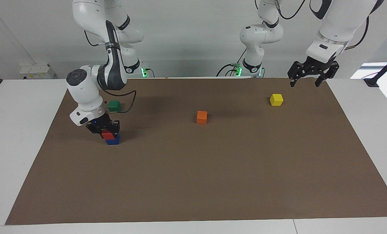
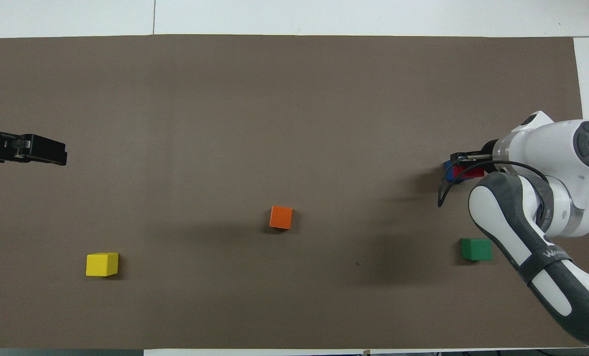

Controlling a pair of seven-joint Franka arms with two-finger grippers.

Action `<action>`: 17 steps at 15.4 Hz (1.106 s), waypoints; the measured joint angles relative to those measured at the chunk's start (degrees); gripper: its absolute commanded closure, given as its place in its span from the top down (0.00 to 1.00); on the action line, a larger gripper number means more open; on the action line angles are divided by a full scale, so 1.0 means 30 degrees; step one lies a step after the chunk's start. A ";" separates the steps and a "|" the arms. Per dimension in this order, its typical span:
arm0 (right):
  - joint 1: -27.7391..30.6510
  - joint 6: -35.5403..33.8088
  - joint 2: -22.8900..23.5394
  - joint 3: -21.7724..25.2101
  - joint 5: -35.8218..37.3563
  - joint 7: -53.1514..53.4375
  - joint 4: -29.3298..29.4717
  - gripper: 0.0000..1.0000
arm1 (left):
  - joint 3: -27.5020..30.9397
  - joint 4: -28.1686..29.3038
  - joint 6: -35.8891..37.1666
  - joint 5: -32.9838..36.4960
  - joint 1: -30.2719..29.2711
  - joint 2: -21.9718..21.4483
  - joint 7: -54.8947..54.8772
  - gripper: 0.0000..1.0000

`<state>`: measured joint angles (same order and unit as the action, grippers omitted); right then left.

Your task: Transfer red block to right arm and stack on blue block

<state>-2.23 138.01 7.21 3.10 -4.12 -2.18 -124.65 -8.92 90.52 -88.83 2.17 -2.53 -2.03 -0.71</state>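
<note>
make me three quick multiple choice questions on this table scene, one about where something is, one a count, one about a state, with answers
1. Where is the red block?
A. on the blue block
B. beside the yellow block
C. on the orange block

2. How many blocks can be seen in all?
A. three
B. five
C. seven

3. What is the right gripper doing?
A. hanging open over the orange block
B. shut on the red block
C. shut on the green block

Answers:
1. A, the facing view shows red directly above blue at the right arm's end of the table, though whether it rests there cannot be told.
2. B, red, blue, green, orange and yellow.
3. B, its fingertips grip the red block's sides, while the left gripper waits open in the air near the yellow block.
</note>
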 measured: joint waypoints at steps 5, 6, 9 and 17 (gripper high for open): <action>0.0002 0.0001 -0.0001 0.0000 -0.0163 -0.0153 0.0001 0.82 | 0.0044 0.0127 -0.0010 -0.0003 0.0003 -0.0035 0.0000 1.00; 0.0002 0.0001 0.0002 0.0000 -0.0171 -0.0154 -0.0005 1.00 | 0.0044 0.0164 -0.0009 -0.0011 0.0005 -0.0053 0.0000 1.00; 0.0004 0.0001 0.0002 0.0001 -0.0200 -0.0155 -0.0012 1.00 | 0.0044 0.0378 -0.0009 -0.0054 0.0009 -0.0158 0.0000 1.00; 0.0003 -0.0002 -0.0002 -0.0003 -0.0212 -0.0157 0.0095 1.00 | 0.0073 0.0563 -0.0009 -0.0467 0.0006 -0.0313 0.0517 1.00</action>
<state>-2.22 138.01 7.20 3.10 -4.76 -2.65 -124.37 -8.70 92.21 -88.86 0.77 -2.51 -2.97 0.85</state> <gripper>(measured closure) 0.000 0.000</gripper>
